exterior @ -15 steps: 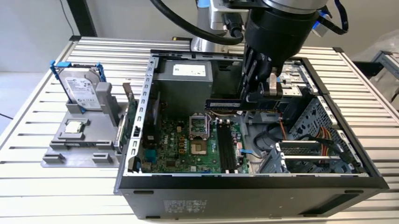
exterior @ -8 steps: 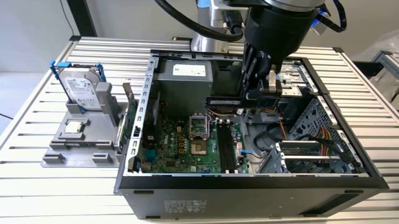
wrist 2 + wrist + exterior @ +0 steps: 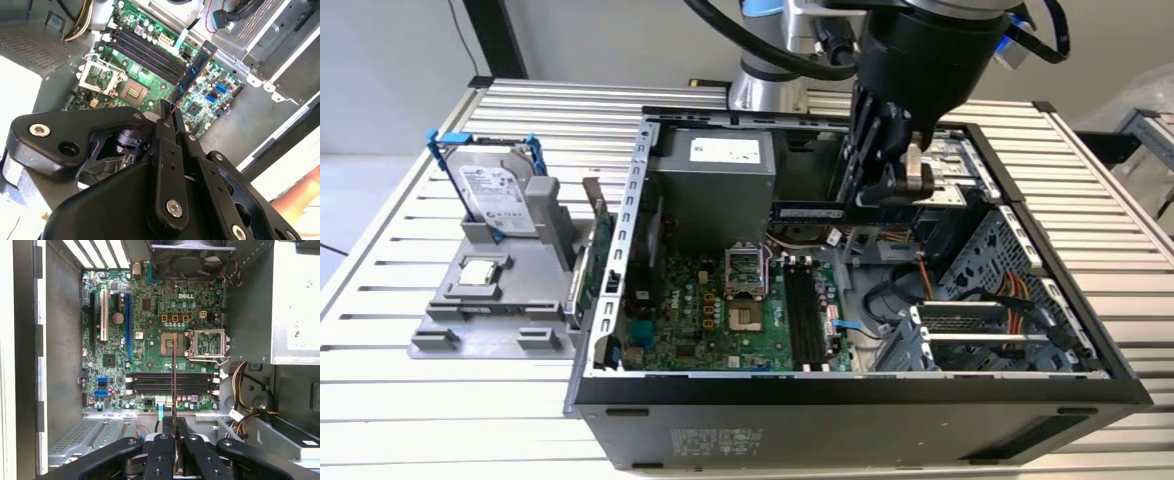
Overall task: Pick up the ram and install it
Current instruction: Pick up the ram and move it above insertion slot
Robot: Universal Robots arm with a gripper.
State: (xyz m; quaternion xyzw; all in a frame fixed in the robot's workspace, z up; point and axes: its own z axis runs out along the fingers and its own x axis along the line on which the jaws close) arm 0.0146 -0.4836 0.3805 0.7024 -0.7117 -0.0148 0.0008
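One thin, flat ram (image 3: 192,72), pinched tight near its middle between the black metal fingers of the claw (image 3: 167,107). Up in the air above the bumpy green board (image 3: 150,347), inside the open grey metal case (image 3: 854,420). Edge-on in the first wrist view, just a thin dark line over four long black slots (image 3: 150,382). One end hidden by the claw in the exterior view. Outside the case, on a grey plastic stand (image 3: 480,305): a shiny silver drive (image 3: 496,195) in a blue frame and a small square chip (image 3: 479,271). All on a ribbed metal table (image 3: 400,420).
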